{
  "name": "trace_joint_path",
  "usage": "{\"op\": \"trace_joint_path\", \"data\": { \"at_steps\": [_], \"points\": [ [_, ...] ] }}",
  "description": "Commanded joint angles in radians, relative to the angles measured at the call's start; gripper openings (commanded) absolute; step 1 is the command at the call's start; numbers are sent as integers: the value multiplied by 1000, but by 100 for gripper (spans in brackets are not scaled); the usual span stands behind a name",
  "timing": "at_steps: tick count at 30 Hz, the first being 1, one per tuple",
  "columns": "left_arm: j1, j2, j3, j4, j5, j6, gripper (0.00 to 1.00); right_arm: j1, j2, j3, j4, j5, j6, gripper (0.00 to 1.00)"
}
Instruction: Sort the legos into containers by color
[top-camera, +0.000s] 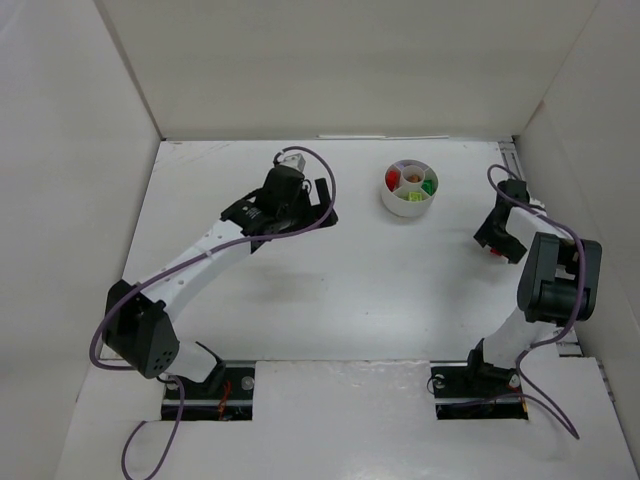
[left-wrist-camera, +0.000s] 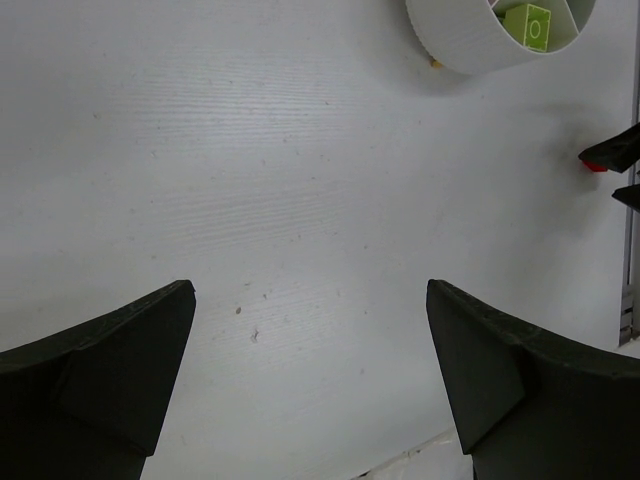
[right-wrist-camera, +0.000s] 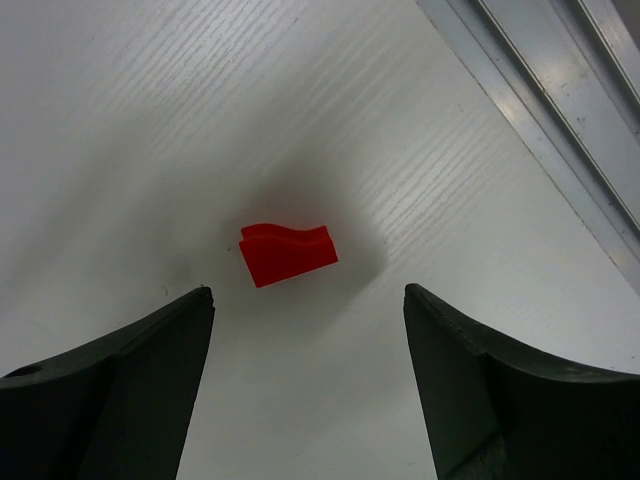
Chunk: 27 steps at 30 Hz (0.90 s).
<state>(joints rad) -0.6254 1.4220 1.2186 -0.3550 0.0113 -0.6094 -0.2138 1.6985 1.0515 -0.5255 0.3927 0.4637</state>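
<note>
One red lego (right-wrist-camera: 287, 255), small, seemingly wavy-topped

Left gripper (left-wrist-camera: 310, 287), right gripper (right-wrist-camera: 308, 290): jaws apart

Nothing can be read: no text, number, label or brand shows on the dish (top-camera: 405, 208), lime brick (left-wrist-camera: 534, 24), red brick (right-wrist-camera: 287, 254) or counter (top-camera: 350, 290).

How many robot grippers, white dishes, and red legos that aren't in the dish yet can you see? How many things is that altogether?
Grippers: 2, the left gripper and the right gripper, both open
White dishes: 1, the white dish
Red legos outside the dish: 1, the red lego under the right gripper
Total: 4
</note>
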Motion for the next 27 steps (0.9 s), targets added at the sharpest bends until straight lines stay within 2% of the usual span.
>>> {"op": "trace_joint_path", "data": {
  "at_steps": [1,4,9,19,20,24,25,27],
  "points": [
    [-13,-17,30,-16,-45,-15,100,-27,-3,5,67,-44,-56,81],
    [-13,-8,41,-27,-66,-24,100,-27,6,16,87,-64,-86,80],
    [-13,-8,81,-58,-86,-4,100,-36,26,27,96,-106,-120,67],
    [-13,47,134,-78,-105,25,100,-56,44,45,108,-143,-132,68],
    [-13,48,143,-88,-105,36,100,-68,44,45,108,-143,-132,61],
    [-13,78,168,-99,-105,45,98,-68,44,45,108,-143,-142,46],
    [-13,78,168,-99,-105,45,98,-68,44,45,108,-143,-142,46],
    [-13,89,177,-99,-105,45,97,-78,53,45,108,-153,-142,38]
  ]
}}
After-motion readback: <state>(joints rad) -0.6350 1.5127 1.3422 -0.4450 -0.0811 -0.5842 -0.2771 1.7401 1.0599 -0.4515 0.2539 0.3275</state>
